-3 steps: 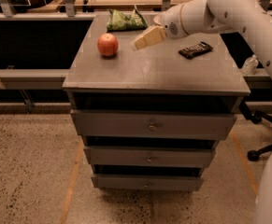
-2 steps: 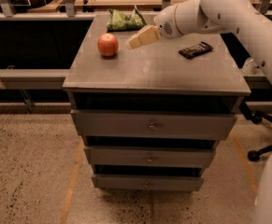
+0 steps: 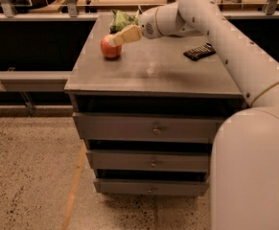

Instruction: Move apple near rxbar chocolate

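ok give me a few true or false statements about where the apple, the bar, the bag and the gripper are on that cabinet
1. The apple sits on the left rear part of the cabinet top. True.
2. The rxbar chocolate touches the apple. False: it lies well apart from it, on the right side of the top.
3. The gripper is at the apple's upper side. True.
4. The green bag lies at the front edge of the top. False: it lies at the back edge, behind the apple.
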You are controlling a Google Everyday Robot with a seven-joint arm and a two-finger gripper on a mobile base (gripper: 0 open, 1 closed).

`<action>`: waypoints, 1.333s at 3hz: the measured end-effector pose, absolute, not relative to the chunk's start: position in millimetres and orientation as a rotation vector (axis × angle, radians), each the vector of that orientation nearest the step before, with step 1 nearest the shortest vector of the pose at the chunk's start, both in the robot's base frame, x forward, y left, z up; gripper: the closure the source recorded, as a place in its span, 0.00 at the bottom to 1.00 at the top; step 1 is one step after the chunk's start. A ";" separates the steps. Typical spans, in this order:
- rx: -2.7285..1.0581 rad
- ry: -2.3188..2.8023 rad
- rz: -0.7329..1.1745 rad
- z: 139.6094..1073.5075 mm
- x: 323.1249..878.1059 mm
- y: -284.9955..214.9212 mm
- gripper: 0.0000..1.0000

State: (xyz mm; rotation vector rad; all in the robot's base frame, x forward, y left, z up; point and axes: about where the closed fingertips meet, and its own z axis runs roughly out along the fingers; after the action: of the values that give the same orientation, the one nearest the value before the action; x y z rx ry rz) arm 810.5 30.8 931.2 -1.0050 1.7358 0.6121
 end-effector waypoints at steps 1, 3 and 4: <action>-1.001 1.738 0.653 915.5 825.3 47.8 0.00; -1.031 1.793 0.724 871.2 836.4 78.3 0.19; -1.060 1.788 0.740 863.6 839.4 89.1 0.41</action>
State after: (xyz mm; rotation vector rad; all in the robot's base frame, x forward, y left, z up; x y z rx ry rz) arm 839.4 89.1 863.6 -1.0596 1.7882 0.7401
